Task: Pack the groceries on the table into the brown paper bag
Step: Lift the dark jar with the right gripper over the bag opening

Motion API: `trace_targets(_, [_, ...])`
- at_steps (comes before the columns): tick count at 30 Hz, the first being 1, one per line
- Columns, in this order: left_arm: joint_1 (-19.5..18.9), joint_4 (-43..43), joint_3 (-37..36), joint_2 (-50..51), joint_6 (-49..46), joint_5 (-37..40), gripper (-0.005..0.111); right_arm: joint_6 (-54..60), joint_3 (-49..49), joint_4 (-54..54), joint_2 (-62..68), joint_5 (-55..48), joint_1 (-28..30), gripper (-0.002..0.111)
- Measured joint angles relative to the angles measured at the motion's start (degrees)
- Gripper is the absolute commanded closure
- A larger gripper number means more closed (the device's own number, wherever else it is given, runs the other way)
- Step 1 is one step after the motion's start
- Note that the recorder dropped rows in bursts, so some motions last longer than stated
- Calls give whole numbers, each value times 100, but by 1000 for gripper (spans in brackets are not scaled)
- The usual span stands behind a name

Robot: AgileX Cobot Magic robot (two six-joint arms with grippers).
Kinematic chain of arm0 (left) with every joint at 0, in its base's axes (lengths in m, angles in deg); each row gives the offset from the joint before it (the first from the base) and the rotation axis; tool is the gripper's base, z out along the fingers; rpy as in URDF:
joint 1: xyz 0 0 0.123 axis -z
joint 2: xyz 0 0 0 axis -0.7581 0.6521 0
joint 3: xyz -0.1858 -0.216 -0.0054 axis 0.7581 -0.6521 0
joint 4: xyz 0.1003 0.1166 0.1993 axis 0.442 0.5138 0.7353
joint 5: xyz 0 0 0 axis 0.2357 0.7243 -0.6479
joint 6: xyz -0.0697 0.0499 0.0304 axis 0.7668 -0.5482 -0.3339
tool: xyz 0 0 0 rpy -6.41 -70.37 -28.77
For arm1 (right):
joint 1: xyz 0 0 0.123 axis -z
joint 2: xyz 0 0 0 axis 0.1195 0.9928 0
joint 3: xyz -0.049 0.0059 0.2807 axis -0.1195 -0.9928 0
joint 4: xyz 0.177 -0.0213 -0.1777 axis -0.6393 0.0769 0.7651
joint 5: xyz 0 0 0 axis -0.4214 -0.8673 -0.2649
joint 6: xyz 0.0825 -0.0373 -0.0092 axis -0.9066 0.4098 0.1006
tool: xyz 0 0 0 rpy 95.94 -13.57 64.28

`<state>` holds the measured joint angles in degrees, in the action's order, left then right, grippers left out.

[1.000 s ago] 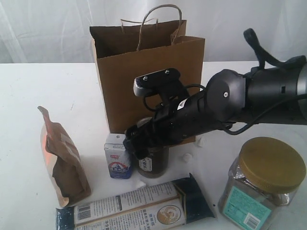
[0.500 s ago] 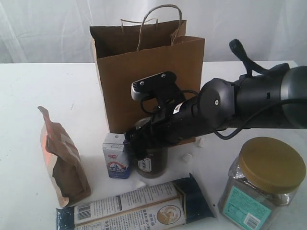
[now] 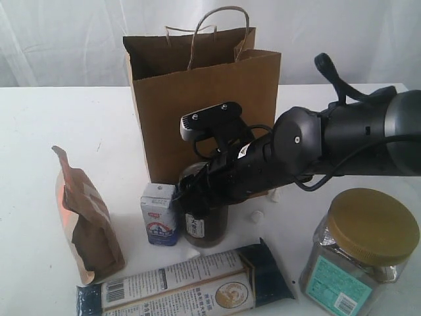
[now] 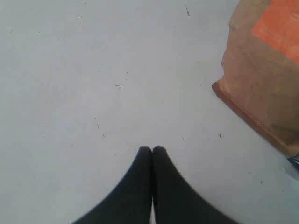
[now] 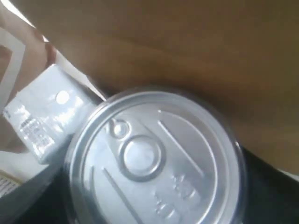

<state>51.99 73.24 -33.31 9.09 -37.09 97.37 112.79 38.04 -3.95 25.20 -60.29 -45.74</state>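
The dark pull-tab jar [image 3: 201, 228] stands in front of the brown paper bag [image 3: 197, 99], next to the small white-blue carton [image 3: 160, 215]. My right gripper [image 3: 197, 201] is down over the jar with its jaws on both sides. In the right wrist view the silver lid [image 5: 149, 158] fills the space between the fingers [image 5: 273, 191], which lie against its rim. My left gripper [image 4: 152, 149] is shut and empty over the table [image 4: 93, 70], near the brown pouch [image 4: 261, 79]. The left gripper does not show in the exterior view.
The brown pouch [image 3: 89, 220] stands at the left. Along the front edge lies the long blue-white packet [image 3: 184, 288]. The big gold-lidded clear jar [image 3: 360, 253] is at the front right. Small white scraps [image 3: 256, 216] lie by the bag.
My right gripper has lowered over the dark jar and its jaws have narrowed onto it. The carton has shifted slightly. The left gripper has not moved.
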Motion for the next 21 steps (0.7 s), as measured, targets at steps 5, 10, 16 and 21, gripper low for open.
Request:
trace_targets(5, [0, -31, 0, 0, 0, 0, 107, -151, 0, 0, -197, -354, 0, 81])
trace_targets(10, [0, -31, 0, 0, 0, 0, 107, -214, -11, 0, -635, -548, 0, 81])
trace_targets(16, [0, -31, 0, 0, 0, 0, 107, -239, -11, -7, -1161, -594, 0, 81])
trace_targets(21, [0, -31, 0, 0, 0, 0, 107, -249, -11, -439, -1750, -844, 0, 88])
